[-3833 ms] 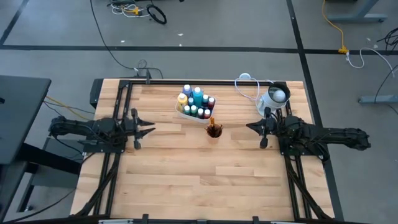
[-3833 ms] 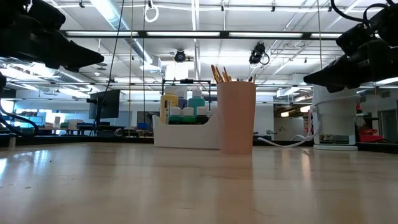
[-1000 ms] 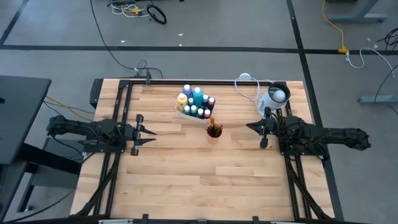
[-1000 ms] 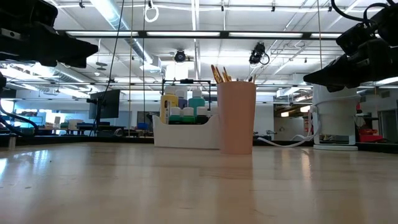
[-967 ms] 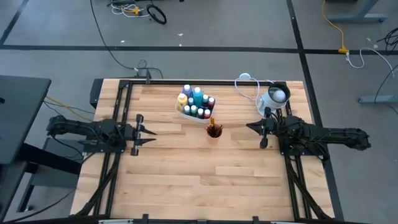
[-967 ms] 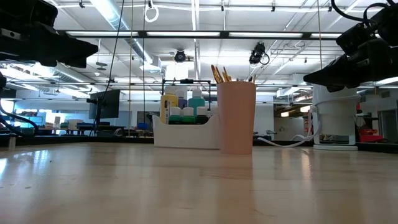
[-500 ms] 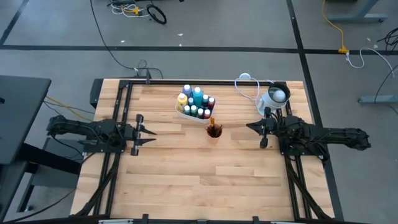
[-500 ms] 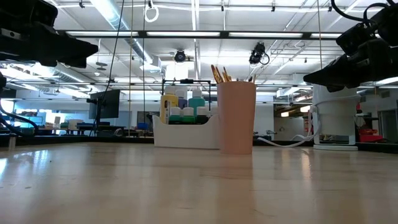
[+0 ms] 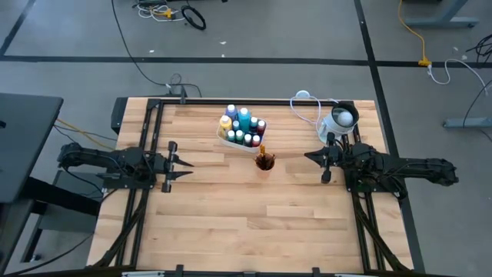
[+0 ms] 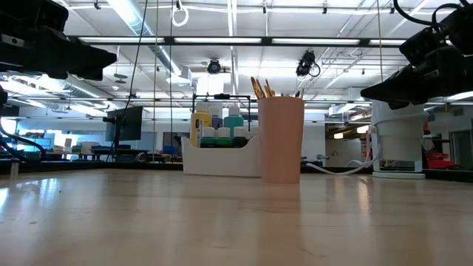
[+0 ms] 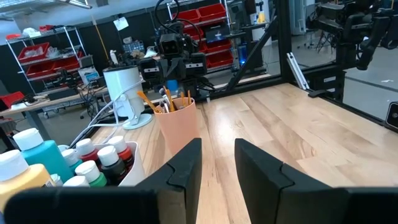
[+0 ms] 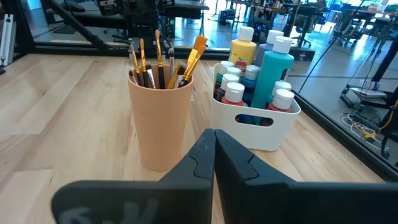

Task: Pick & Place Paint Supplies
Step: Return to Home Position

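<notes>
Bench (image 9: 254,223) centre: brushes (image 12: 157,62) stand in the cup (image 12: 160,121), bottles (image 12: 268,71) in the tray (image 12: 255,127) beside it, well apart from my left hand (image 9: 184,163), slightly parted and empty, and right hand (image 9: 308,157), closed, empty.

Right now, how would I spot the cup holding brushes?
On the wooden table stands a white caddy of paint bottles. Right beside it is the peach-orange cup, the only container with brushes sticking up.

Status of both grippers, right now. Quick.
Left gripper: open, holding nothing.
Right gripper: closed, holding nothing.
</notes>
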